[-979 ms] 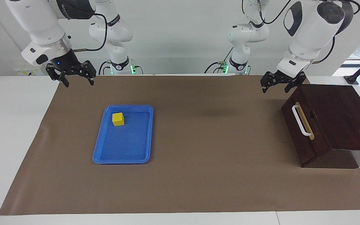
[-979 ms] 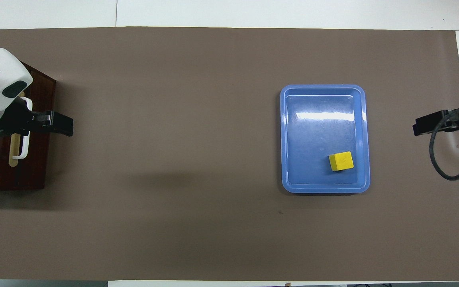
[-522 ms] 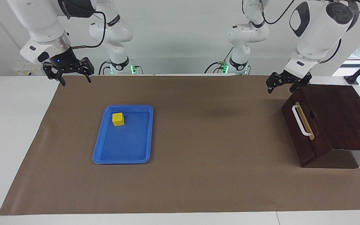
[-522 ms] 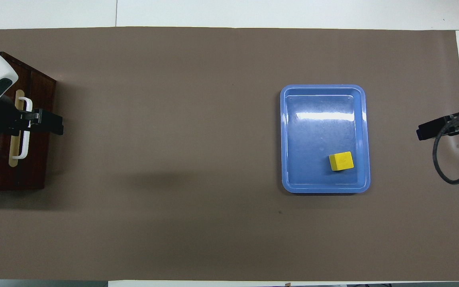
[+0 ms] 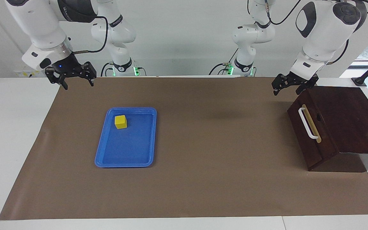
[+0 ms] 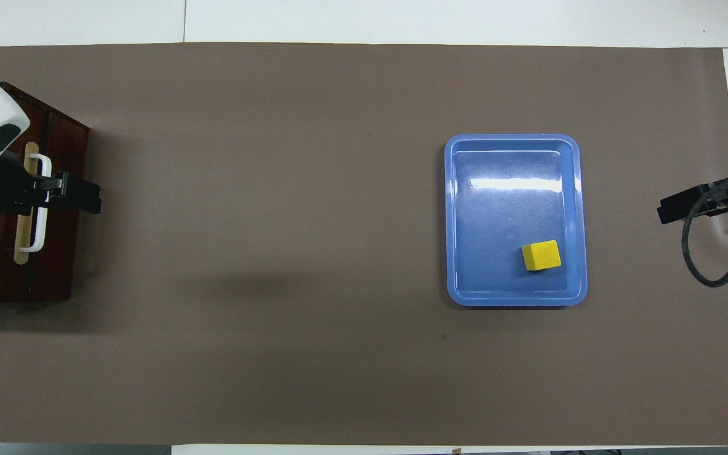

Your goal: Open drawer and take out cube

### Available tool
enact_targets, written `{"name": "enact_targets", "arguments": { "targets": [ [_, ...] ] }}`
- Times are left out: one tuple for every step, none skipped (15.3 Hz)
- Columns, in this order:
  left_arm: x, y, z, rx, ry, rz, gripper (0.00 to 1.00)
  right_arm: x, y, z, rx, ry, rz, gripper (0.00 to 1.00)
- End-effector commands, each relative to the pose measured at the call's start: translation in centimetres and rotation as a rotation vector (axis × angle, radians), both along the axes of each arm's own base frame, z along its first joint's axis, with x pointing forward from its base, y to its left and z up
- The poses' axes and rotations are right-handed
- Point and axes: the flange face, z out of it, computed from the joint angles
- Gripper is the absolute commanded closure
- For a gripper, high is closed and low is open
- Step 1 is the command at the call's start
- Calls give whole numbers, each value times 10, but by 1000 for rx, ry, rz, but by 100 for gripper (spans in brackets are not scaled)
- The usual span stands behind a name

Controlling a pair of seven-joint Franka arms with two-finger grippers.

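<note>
Drawer (image 5: 310, 127) sits shut at the frame's right edge in the facing view, while the cube (image 5: 120, 122) already lies in the blue tray (image 5: 105, 150), left of centre. Our left gripper (image 5: 288, 85), fingers apart, hangs over the box's upper corner; our right gripper (image 5: 73, 76), also spread, waits upper left. We judge a slanted approach could slip off the white handle (image 5: 307, 123).

Facing view: tray (image 5: 129, 156) is lying left of centre on the mat (image 5: 203, 179) covering the tabletop (image 5: 11, 127); cube (image 5: 120, 121) is sitting in the tray's upper left corner. Drawer (image 5: 308, 127) is sitting closed in its box (image 5: 347, 118) at the right edge.
</note>
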Motion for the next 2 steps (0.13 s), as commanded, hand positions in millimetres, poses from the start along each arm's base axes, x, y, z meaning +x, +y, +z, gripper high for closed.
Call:
{"name": "enact_targets", "arguments": {
  "targets": [
    [-2, 1, 5, -12, 3, 2, 0, -3, -4, 2, -1, 6, -1, 0],
    [-2, 1, 5, -11, 3, 1, 0, -3, -6, 3, 1, 6, -6, 0]
  ]
}}
